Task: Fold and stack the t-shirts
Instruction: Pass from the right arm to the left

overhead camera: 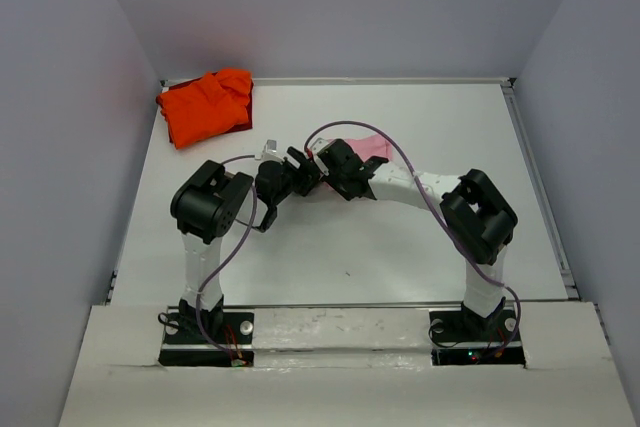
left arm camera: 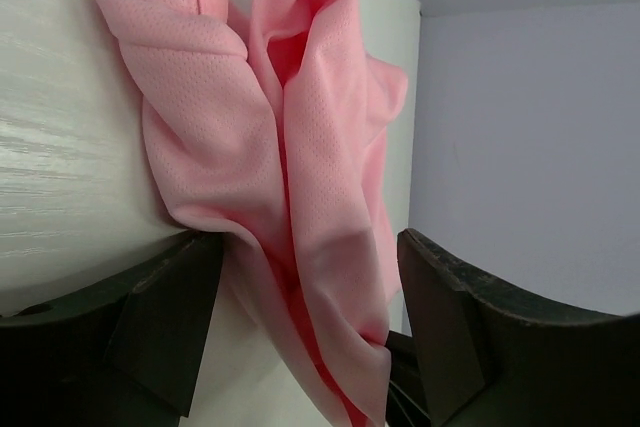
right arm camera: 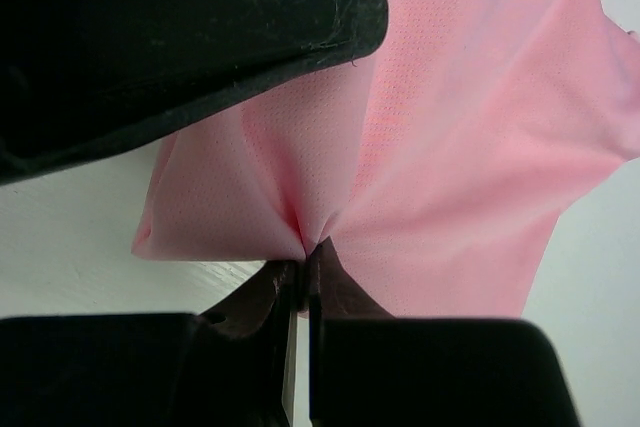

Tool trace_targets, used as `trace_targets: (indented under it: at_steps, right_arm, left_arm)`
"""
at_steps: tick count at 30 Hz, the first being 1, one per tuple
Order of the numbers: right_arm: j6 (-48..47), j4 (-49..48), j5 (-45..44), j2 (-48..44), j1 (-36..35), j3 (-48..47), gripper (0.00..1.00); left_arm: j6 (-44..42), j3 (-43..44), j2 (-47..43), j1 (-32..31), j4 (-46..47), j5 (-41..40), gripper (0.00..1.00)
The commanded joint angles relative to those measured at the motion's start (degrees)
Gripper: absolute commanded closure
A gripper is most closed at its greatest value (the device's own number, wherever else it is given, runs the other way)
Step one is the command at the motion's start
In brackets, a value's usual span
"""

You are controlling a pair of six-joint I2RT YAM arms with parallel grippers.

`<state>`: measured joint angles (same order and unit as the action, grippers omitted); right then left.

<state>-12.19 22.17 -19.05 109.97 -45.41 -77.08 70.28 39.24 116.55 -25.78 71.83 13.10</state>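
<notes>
Pink t-shirt (overhead camera: 372,147) bunched mid table (overhead camera: 400,247). Right gripper (right arm camera: 303,257) pinched tight on its fabric. Left gripper (left arm camera: 310,297) wide open, cloth between fingers, ungripped. Best: close left on one edge, then spread flat. Orange t-shirt (overhead camera: 205,105) in far-left corner.

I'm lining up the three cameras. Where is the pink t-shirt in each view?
Top external: pink t-shirt near table centre, mostly hidden behind the arms.
Left wrist: fills the middle, inside the open left gripper.
Right wrist: upper right, pinched by the right gripper.
Shared landmark: white table.
</notes>
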Motion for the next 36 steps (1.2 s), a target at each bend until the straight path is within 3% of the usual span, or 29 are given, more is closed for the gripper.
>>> trace_targets:
  at_steps: [1,8,12,19,36]
  right_arm:
    - [0.1,0.0,-0.5,-1.2,-0.3,-0.4,1.0]
    - [0.1,0.1,-0.4,-0.6,-0.3,-1.2,1.0]
    - [-0.2,0.1,-0.9,-0.7,-0.3,-1.0,1.0]
    - [-0.2,0.1,-0.8,-0.4,-0.3,-1.4,1.0]
    - [-1.9,2.7,-1.7,-0.1,-0.3,-7.1,1.0]
  left_arm:
    - [-2.5,1.4,-1.8,-0.3,-1.9,0.3,0.18]
    - [-5.8,1.4,-5.5,-0.8,-9.1,-0.2,0.18]
    - [-10.3,3.8,-8.3,-1.0,-19.6,-1.2,0.18]
    - [-16.0,6.5,-10.7,-1.1,-28.7,-1.6,0.18]
    - [-15.0,5.7,-7.1,-1.9,-26.5,-0.7,0.18]
